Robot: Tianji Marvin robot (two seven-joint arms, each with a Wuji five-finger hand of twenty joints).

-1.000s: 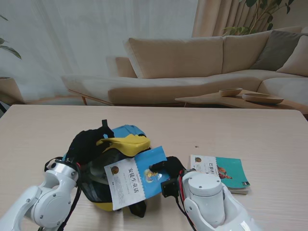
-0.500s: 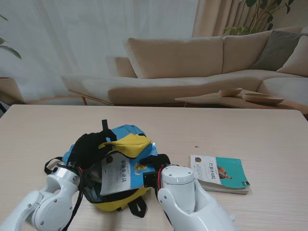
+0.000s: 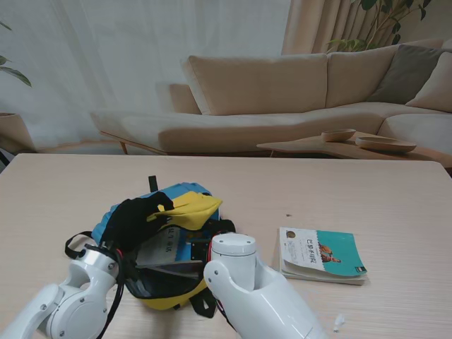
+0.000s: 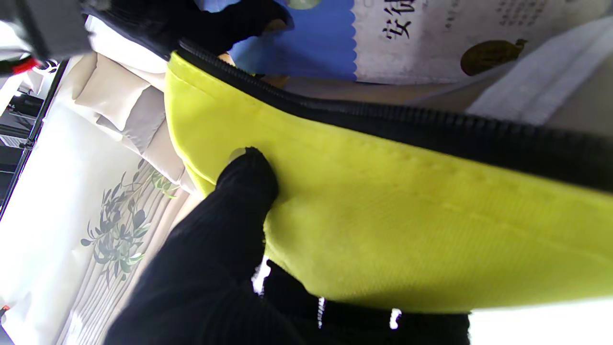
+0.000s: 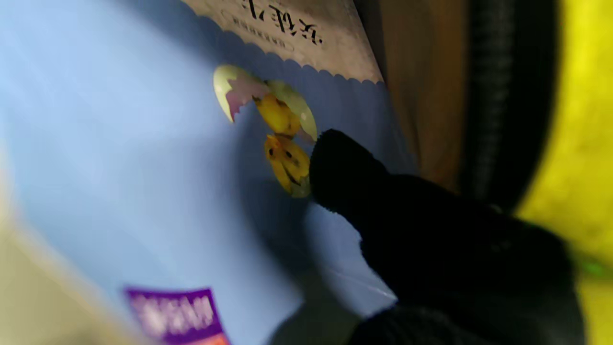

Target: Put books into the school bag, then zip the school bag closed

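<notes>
the right hand (image 5: 431,249) is clamped on the blue book (image 3: 166,246), pushing it down into the school bag (image 3: 166,244) in front of me. the left hand (image 3: 138,215) grips the yellow flap (image 3: 185,208), keeping the mouth wide. a second ago the book lay mostly outside; now it sits largely inside. the teal book (image 3: 322,253) waits on the table (image 3: 395,205), right of the bag.
</notes>
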